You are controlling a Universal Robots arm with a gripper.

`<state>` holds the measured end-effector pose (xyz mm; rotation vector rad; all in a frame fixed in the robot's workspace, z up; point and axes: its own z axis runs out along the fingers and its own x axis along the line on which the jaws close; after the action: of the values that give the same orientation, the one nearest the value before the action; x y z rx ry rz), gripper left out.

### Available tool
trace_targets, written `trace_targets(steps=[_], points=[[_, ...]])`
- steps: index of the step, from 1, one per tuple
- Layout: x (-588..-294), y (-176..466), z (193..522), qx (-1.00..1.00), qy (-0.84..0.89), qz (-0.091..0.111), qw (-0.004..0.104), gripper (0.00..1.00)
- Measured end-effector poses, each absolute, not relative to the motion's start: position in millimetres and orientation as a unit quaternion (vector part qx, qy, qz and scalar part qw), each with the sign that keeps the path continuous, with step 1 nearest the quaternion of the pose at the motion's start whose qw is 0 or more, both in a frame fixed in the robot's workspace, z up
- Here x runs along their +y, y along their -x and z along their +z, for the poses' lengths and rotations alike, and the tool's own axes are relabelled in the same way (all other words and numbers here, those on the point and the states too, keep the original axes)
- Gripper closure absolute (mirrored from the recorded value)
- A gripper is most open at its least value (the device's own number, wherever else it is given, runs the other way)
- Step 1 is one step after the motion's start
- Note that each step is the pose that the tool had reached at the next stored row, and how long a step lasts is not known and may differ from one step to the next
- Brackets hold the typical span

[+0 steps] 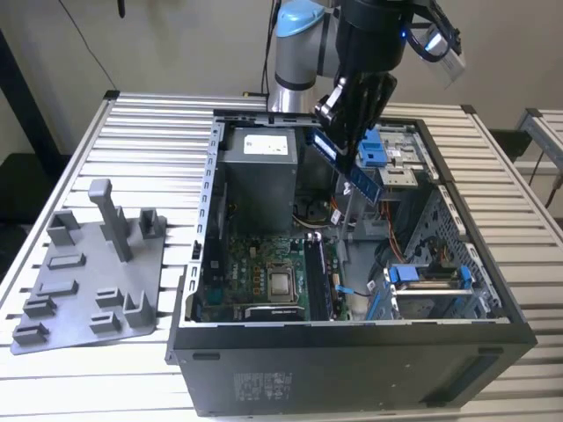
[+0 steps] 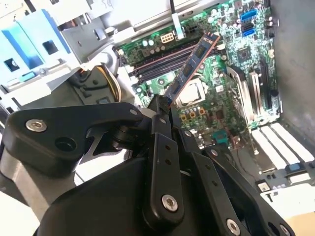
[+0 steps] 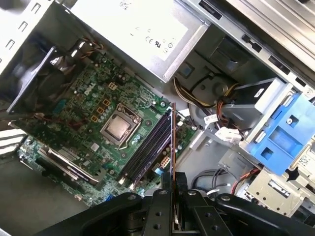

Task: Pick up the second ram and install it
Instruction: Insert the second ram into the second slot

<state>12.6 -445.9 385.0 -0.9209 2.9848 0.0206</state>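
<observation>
My gripper (image 1: 337, 132) hangs over the open computer case (image 1: 352, 360), shut on the middle part of the second ram (image 1: 359, 178). The ram is a long thin dark stick, tilted, with one end pointing down into the case. In the second wrist view the ram (image 2: 193, 63) reaches out from the gripper (image 2: 160, 104) over the green motherboard (image 2: 236, 49). The first wrist view shows the ram (image 3: 173, 142) edge-on, just beside the dark memory slots (image 3: 147, 147) but clearly above them, with the gripper (image 3: 173, 189) clamped on it.
A grey power supply (image 1: 259, 167) fills the case's back. Blue drive brackets (image 1: 374, 149) stand close to the exterior view's right of the ram. The processor socket (image 1: 283, 283) lies beside the memory slots (image 1: 317, 277). A grey fixture plate (image 1: 88, 272) lies on the slatted table (image 1: 149, 132).
</observation>
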Motion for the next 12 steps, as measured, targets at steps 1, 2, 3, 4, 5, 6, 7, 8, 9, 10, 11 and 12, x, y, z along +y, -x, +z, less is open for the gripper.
trace_targets(steps=[1,2,3,4,5,6,7,8,9,10,11,12], points=[[-445.9,-12.6,384.9,0.957,0.289,0.007,0.009,0.86],[-445.9,-12.6,384.7,0.959,0.283,0.007,0.009,0.86],[-445.9,-12.6,384.4,0.961,0.277,0.006,0.009,0.86],[-445.9,-12.6,384.3,0.963,0.271,0.006,0.009,0.86],[-445.9,-12.6,384.1,0.964,0.265,0.006,0.009,0.86],[-445.9,-12.6,383.8,0.966,0.259,0.006,0.009,0.86],[-445.9,-12.6,383.6,0.967,0.253,0.006,0.009,0.86],[-445.9,-12.6,383.5,0.969,0.247,0.006,0.009,0.86],[-445.9,-12.6,383.2,0.970,0.242,0.006,0.009,0.86],[-445.9,-12.6,383.0,0.972,0.236,0.006,0.009,0.86],[-445.9,-12.6,382.9,0.973,0.229,0.006,0.009,0.86],[-445.9,-12.6,382.7,0.975,0.224,0.006,0.009,0.86]])
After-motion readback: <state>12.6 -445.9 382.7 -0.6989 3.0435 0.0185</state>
